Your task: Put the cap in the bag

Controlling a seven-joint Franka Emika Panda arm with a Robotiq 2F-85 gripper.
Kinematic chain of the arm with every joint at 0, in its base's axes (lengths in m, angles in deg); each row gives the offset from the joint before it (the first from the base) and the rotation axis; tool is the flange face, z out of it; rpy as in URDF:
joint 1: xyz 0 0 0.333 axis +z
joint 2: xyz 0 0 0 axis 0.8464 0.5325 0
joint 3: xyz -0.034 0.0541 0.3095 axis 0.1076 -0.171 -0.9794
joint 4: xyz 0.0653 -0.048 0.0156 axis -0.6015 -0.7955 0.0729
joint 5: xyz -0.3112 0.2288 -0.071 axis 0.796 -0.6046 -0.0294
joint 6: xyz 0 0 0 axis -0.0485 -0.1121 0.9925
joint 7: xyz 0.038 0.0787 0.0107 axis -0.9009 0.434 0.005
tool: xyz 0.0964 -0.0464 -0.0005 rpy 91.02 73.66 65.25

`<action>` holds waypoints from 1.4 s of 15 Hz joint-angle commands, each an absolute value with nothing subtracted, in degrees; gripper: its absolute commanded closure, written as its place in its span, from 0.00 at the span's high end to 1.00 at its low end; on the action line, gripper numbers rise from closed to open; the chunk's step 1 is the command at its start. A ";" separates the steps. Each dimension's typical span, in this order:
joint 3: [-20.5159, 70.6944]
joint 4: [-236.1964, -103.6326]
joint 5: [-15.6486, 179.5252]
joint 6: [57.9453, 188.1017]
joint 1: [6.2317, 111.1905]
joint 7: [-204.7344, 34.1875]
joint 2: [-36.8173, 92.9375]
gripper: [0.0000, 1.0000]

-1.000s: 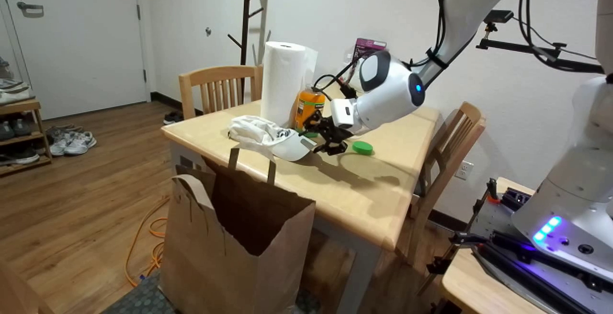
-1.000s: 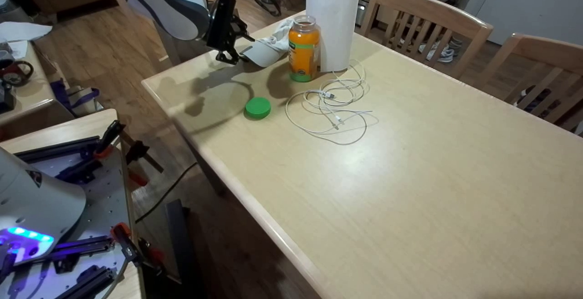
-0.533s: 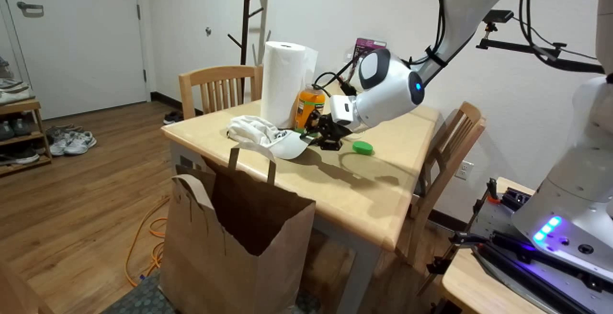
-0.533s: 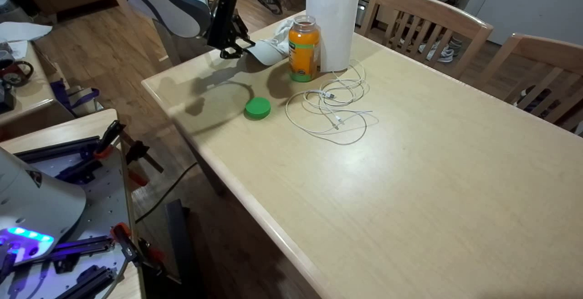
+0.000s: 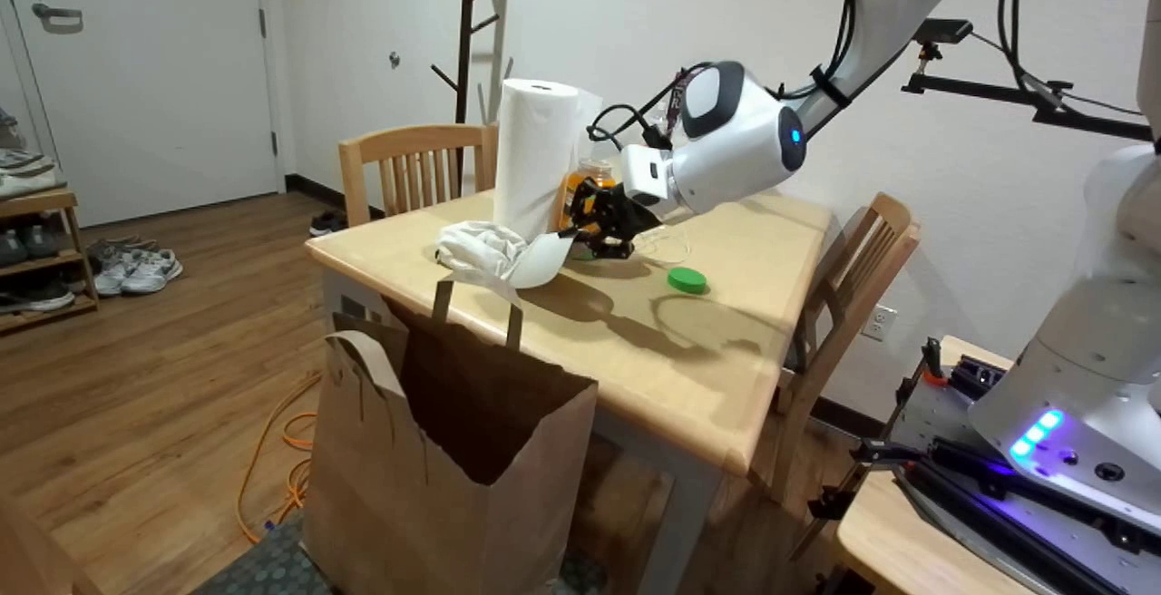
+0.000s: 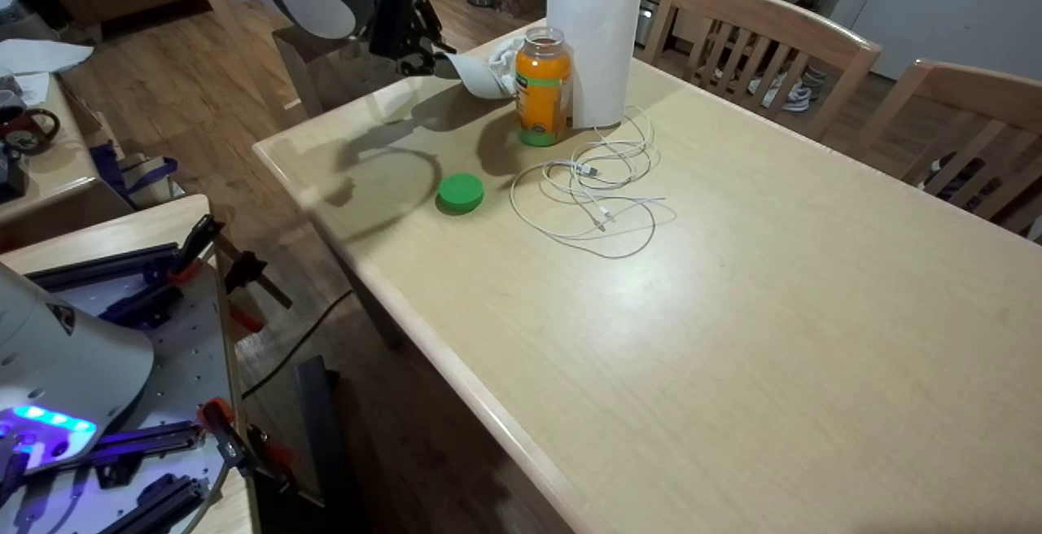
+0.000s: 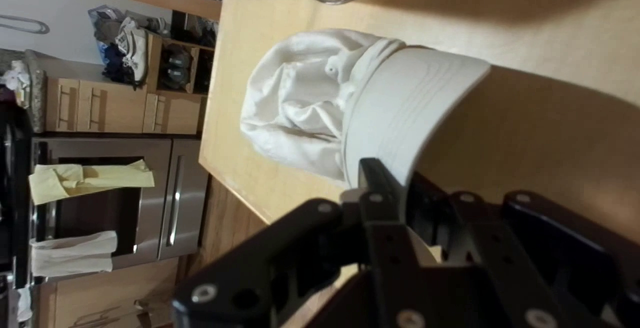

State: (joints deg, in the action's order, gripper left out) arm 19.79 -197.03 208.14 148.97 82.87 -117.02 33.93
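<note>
In the wrist view, my gripper (image 7: pixel 404 184) is narrow and holds the cap (image 7: pixel 305 98) by the edge of its brim. I see this brim tilted upward, while the soft crown rests on the table (image 5: pixel 653 386). The paper bag (image 5: pixel 435 504) stands upright just beside the table, its mouth facing up.

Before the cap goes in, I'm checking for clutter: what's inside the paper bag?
In an exterior view, the paper bag stands open, showing shadowed upper inner walls. Its bottom is hidden behind the near walls, so I cannot tell whether anything lies there.
</note>
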 commanded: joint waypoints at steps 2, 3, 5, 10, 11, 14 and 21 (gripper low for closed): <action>17.59 -194.15 211.79 151.80 83.54 -116.78 31.00 0.06; 17.01 -192.93 212.88 151.93 84.02 -116.47 30.67 0.06; 15.79 -190.56 215.26 152.12 84.90 -115.72 29.93 0.06; 14.59 -188.25 215.88 151.00 86.17 -116.69 29.64 0.09; 14.62 -188.33 215.87 150.99 86.27 -116.70 29.67 0.07; 14.80 -188.81 216.10 150.18 86.57 -116.06 28.60 0.06; 14.58 -186.05 216.74 149.17 88.86 -110.68 27.46 0.06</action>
